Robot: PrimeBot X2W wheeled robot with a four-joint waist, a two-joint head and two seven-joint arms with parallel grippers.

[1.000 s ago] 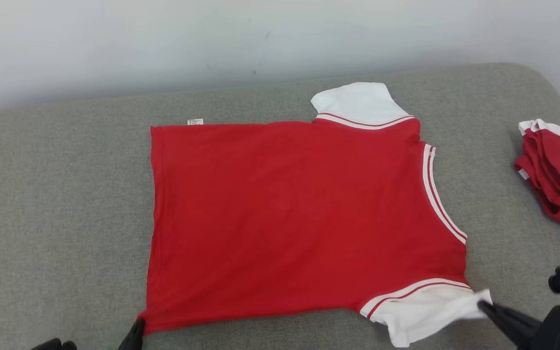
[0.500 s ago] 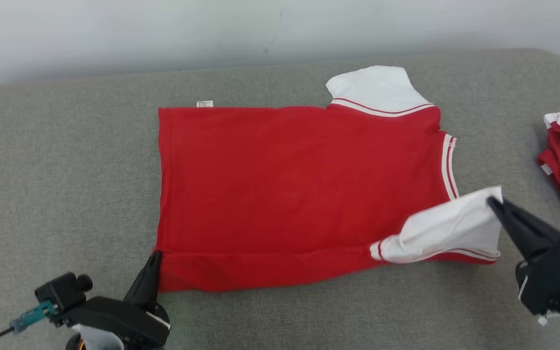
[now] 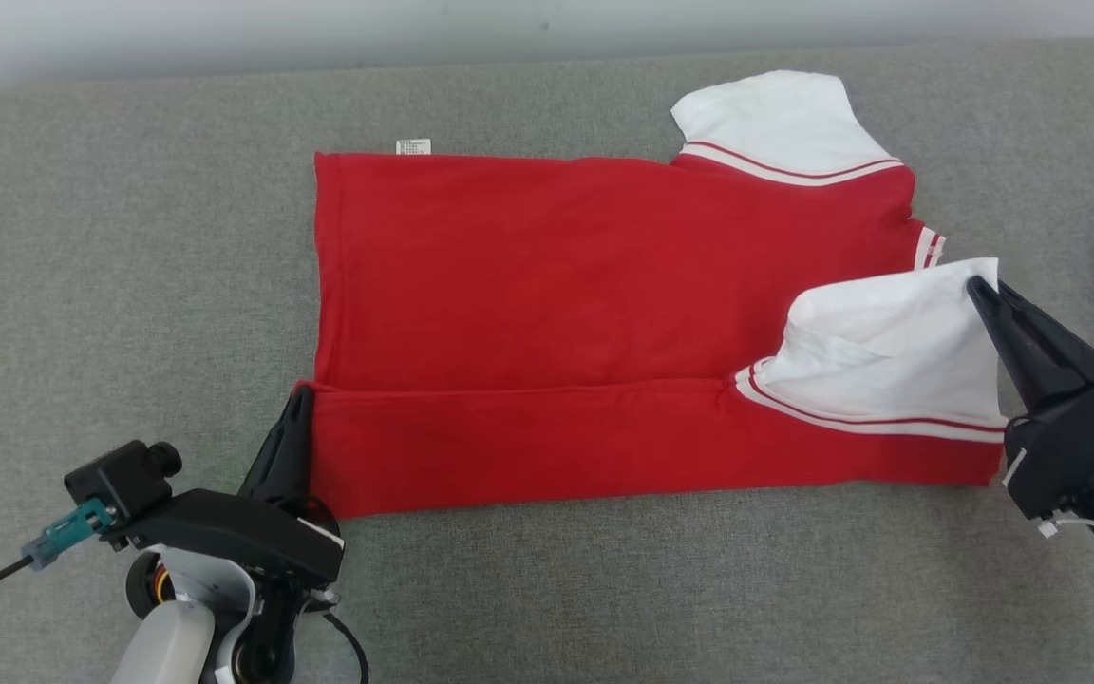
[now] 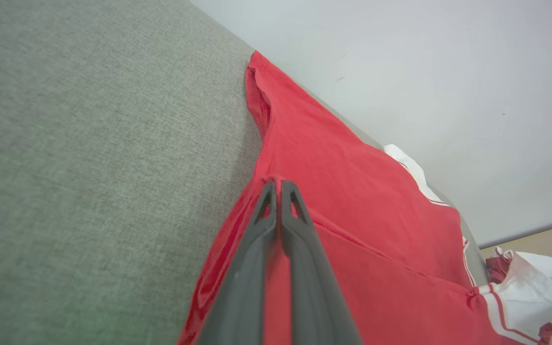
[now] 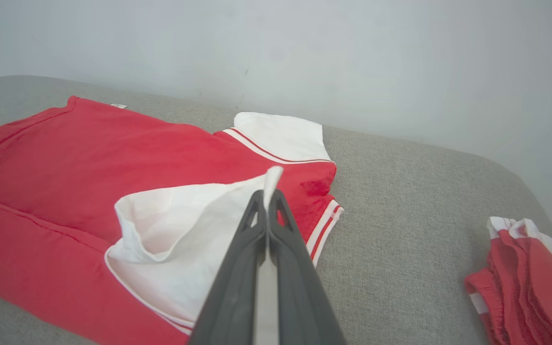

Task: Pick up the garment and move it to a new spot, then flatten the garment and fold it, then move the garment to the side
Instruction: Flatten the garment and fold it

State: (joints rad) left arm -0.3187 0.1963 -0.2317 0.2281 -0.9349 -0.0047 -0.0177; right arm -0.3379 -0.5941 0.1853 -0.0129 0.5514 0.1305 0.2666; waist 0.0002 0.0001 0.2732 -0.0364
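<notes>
The left gripper (image 3: 300,399) pinched a hem corner of the shirt (image 3: 547,275), the right gripper (image 3: 982,285) its sleeve (image 3: 889,351), both holding the near edge doubled over, likely for a lengthwise fold.

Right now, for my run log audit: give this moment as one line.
phase: folding | left pincer: shut on red shirt corner | right pincer: shut on white sleeve | near edge: folded over

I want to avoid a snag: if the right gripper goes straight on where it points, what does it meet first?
Probably the red shoulder of the garment, ahead of its far white sleeve; depth is unclear.
</notes>
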